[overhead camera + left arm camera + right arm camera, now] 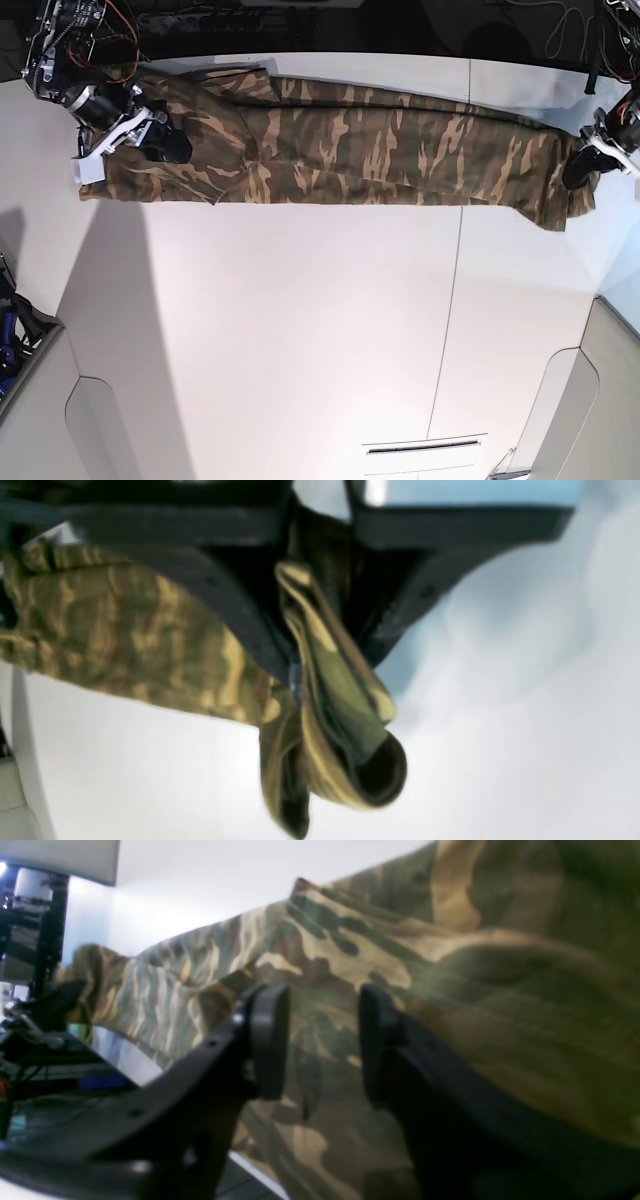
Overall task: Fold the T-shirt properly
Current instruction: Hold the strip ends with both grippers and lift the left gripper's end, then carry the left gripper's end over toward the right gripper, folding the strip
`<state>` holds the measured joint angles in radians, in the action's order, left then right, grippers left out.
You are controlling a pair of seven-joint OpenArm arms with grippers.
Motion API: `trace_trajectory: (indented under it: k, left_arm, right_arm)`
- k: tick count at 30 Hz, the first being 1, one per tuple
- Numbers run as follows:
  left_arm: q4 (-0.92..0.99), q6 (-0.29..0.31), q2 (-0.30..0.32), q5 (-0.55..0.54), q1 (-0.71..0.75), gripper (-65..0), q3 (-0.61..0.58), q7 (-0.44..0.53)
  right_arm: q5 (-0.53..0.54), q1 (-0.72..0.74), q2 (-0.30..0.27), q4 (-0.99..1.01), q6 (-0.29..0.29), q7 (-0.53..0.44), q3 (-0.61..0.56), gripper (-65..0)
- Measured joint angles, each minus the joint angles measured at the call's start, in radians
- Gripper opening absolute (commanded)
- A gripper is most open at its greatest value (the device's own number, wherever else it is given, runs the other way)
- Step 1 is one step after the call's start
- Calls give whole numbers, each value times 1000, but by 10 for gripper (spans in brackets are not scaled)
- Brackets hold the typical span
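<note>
While the T-shirt [340, 150] is lying stretched lengthwise across the 12 o'clock edge of the white table [300, 330], the left gripper [320, 650] is reaching in at 3 o'clock, jaws clamped together on a bunched fold of cloth. The right gripper [322, 1040] is angling in at 9 o'clock, its pads [270, 1040] standing apart over the fabric.

Looked down from overhead in base view, taking in whole desk [300, 330]. Rode close behind each tool in wrist views; shared the shirt [340, 150] throughout.
</note>
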<state>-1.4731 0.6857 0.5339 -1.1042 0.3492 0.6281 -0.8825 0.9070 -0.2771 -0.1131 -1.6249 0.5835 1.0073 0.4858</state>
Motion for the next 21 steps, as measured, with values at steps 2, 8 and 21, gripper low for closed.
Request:
trace_trajectory:
  k: [2, 8, 21]
  left_arm:
    - [-52, 1, 18, 18, 1, -650, 0, -4]
    - [-226, 3, 46, 69, 3, -650, 0, -42]
    - [-571, 4, -81, 63, 24, -650, -366, -75]
  right_arm:
    - [17, 0, 0, -23, 0, 2, 35, -404]
    - [42, 0, 0, -101, 0, 13, 146, -404]
    - [43, 0, 3, -148, 0, 59, 299, -404]
